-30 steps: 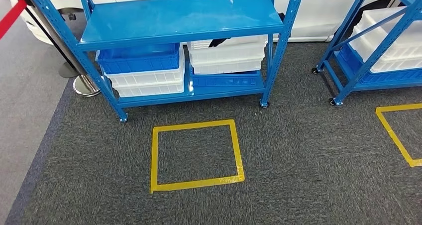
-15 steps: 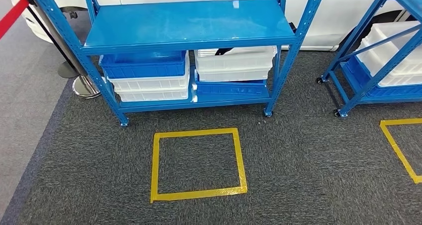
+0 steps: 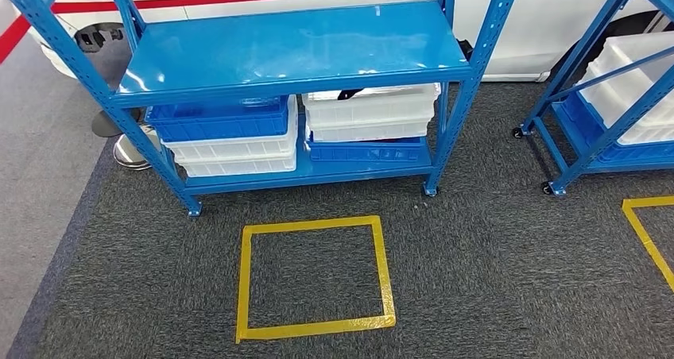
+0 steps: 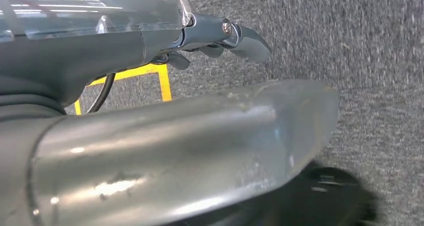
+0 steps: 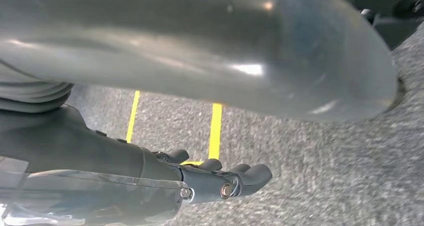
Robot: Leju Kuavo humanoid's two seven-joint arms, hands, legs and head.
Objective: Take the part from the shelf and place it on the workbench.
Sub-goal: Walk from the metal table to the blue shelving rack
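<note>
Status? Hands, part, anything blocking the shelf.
Left hand and right hand empty, hanging over carpet. Part not identifiable; dark item in upper white bin on blue shelf. Yellow floor square ahead, nothing in it.

Dark item (image 3: 350,94) in the white bin (image 3: 371,105) at 12 o'clock: mostly hidden under the shelf (image 3: 290,45), can't identify it. Second rack (image 3: 592,121) at 2 o'clock cut by the frame edge, likewise the tape square (image 3: 648,232) at 3. Stanchion base (image 3: 131,152) half behind the shelf leg.
</note>
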